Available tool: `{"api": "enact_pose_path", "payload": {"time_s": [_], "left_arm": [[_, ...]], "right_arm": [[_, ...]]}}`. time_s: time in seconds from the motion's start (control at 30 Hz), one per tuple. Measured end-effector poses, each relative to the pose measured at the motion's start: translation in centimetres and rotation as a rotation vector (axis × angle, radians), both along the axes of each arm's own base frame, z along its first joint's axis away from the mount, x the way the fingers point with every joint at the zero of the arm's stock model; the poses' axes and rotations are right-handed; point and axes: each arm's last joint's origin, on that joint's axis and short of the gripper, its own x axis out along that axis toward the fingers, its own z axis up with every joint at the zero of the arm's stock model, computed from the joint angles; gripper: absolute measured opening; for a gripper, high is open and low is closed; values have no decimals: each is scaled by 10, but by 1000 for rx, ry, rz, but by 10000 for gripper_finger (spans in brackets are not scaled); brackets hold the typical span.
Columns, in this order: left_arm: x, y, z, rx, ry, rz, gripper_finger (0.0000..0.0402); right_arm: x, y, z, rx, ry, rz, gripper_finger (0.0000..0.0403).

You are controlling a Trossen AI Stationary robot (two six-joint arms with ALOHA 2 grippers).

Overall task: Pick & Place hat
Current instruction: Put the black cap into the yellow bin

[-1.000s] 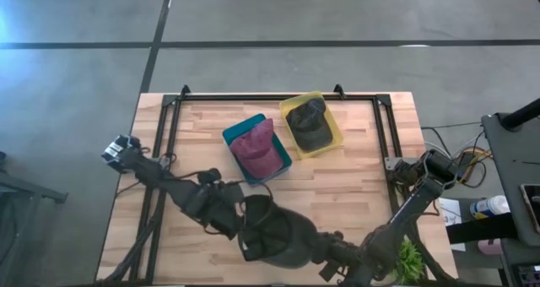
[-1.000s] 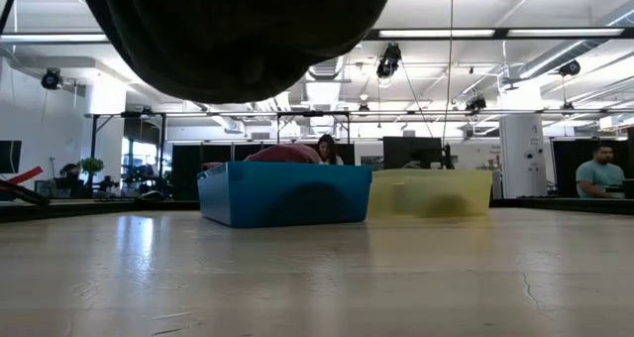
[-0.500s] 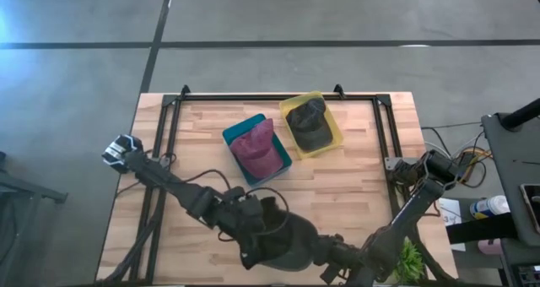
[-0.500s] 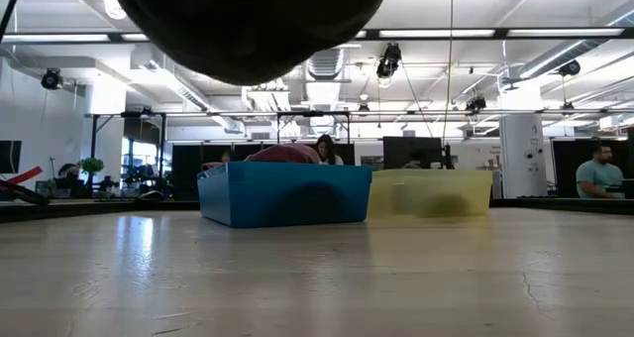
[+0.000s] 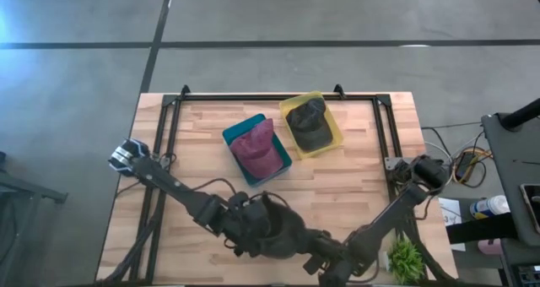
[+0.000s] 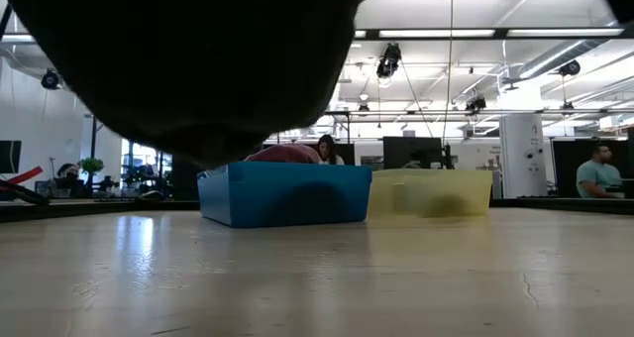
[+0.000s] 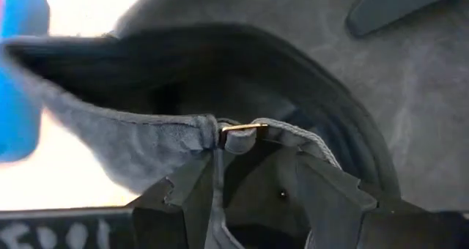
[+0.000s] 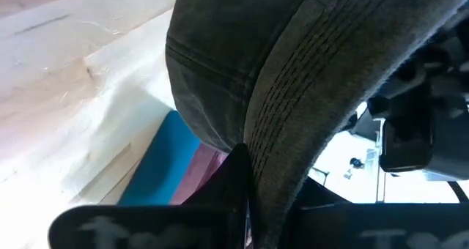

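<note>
A dark grey cap (image 5: pixel 278 228) hangs in the air over the table's near edge, held by my right gripper alone. In the low view the cap (image 6: pixel 188 59) fills the upper part, clear of the tabletop. My left gripper (image 5: pixel 247 228) is at the cap's left side and is part open about its back strap, seen in the left wrist view (image 7: pixel 256 179). My right gripper (image 5: pixel 325 255) is at the cap's right side and is shut on its brim, seen in the right wrist view (image 8: pixel 256 183). My left gripper's open fingers stand about the cap's back strap (image 7: pixel 214 150) beside the small brass buckle (image 7: pixel 243 128). It comes from the table's left. The cap is lifted clear, its hollow side facing this gripper. My right gripper pinches the stitched brim (image 8: pixel 293 80) at its edge, the brim running between the fingers (image 8: pixel 234 176). It comes from the table's right. The crown (image 8: pixel 212 66) stands clear above the wood.
A blue bin (image 5: pixel 232 135) with a maroon hat (image 5: pixel 257 149) and a yellow bin (image 5: pixel 333 122) with a dark hat (image 5: pixel 310 124) stand side by side at the table's far middle. Bare wood lies between them and the cap. A black frame (image 5: pixel 173 110) borders the table.
My left gripper has moved toward the table's right and the right gripper toward the left, only the right keeping its hold. The cap between them has come lower in the low view, covering far more of it than before, but stays clear of the table.
</note>
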Motion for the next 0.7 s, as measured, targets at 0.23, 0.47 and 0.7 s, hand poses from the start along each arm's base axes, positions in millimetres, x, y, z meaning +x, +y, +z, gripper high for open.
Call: {"api": "enact_pose_path", "payload": {"time_s": [0.23,0.47,0.7], "left_arm": [[22,-4,-39,39,48,34,186],[35,-10,-45,64,-37,-26,186],[32,-7,-35,146,-1,-52,186]], "right_arm": [[12,-8,-3,21,-10,-25,13],[14,-9,-6,62,18,-4,13],[17,-7,-22,92,30,-22,13]]}}
